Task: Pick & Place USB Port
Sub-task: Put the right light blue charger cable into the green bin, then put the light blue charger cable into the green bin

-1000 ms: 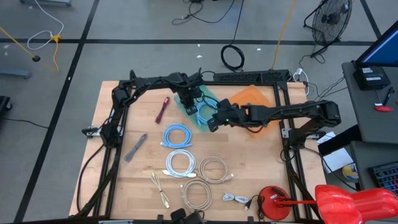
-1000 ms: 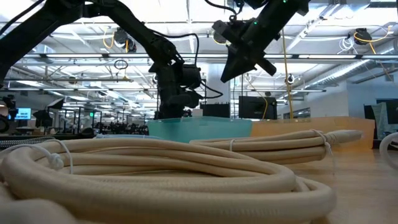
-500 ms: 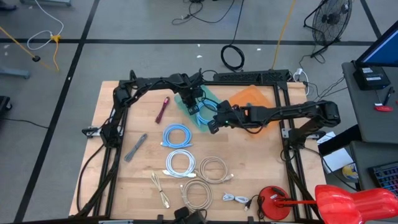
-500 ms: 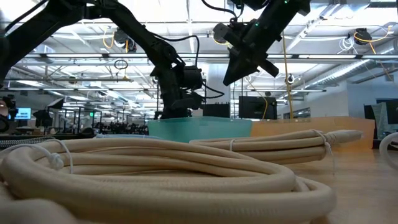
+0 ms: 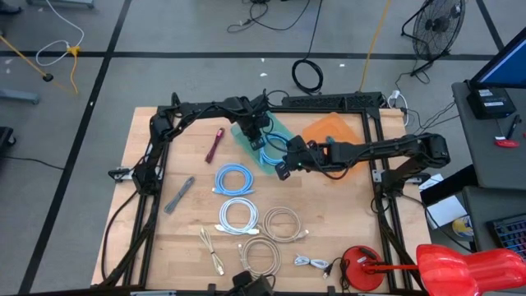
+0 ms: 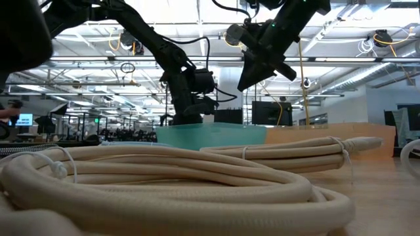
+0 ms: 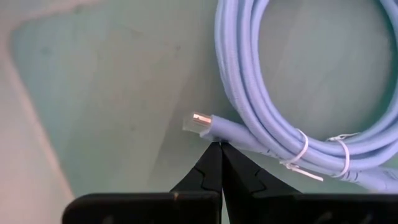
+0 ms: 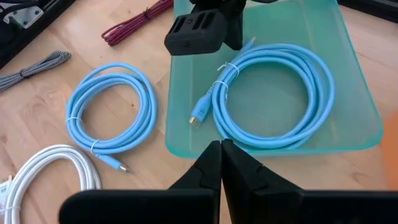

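A coiled light-blue USB cable (image 8: 273, 134) lies flat in a teal tray (image 8: 180, 140) at the table's far middle. My left gripper (image 7: 219, 146) is shut and points steeply down into the tray, its tips right behind one plug (image 7: 199, 118) of that cable. In the low view it dips behind the tray's wall (image 6: 210, 134). My right gripper (image 8: 221, 144) is shut and hangs in the air over the tray's near edge (image 5: 281, 170), holding nothing. My left gripper's shut fingertips stand at the blue cable's end just behind its plug (image 7: 219, 129), coming from above. I cannot tell whether they touch it. The cable lies flat on the tray floor.
An orange tray (image 5: 333, 131) sits right of the teal one. On the wood lie a second blue coil (image 5: 234, 179), a white coil (image 5: 238, 215), two beige coils (image 5: 282, 222), a red cord (image 5: 214, 144), a grey braided cord (image 5: 179, 195) and small cables near the front.
My left gripper has tipped a little steeper over the tray and stayed shut.
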`<state>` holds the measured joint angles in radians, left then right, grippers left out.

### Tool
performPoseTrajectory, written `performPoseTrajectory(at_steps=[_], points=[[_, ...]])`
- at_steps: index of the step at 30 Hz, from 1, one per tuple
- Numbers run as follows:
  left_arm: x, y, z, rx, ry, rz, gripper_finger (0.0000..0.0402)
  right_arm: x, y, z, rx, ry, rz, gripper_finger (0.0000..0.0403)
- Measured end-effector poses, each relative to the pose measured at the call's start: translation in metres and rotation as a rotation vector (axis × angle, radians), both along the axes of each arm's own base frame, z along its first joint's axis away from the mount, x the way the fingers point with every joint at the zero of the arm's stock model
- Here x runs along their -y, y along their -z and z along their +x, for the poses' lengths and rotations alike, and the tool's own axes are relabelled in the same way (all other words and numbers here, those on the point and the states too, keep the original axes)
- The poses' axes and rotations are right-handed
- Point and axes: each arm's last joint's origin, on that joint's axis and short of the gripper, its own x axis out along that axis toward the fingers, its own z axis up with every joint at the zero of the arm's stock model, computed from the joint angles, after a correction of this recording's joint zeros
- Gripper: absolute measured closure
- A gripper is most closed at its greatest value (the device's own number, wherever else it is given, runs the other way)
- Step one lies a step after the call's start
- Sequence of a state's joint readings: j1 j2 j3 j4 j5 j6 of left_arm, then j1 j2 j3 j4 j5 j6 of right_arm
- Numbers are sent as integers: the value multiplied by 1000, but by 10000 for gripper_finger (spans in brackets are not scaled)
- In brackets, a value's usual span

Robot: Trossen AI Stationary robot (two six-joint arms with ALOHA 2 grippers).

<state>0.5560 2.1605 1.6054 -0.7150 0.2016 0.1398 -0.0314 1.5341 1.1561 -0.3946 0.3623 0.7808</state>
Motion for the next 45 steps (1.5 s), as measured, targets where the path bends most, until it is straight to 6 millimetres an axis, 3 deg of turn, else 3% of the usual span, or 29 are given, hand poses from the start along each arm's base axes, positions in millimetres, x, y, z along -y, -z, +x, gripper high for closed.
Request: performPoseTrajectory(at_steps=[21,27,37,45], points=[[-13,-7,8,180,-37,-32,401,-7,0,0,-3,-28,-7,403],[-12,-13,1,97,-58,-93,401,-6,0,0,-5,-31,-9,403],[1,-66,-15,97,17,-88,401,-7,0,1,-1,-40,1,403],[48,-113,-39,7,150,-153,401,-11,-14,-2,80,-140,88,403]])
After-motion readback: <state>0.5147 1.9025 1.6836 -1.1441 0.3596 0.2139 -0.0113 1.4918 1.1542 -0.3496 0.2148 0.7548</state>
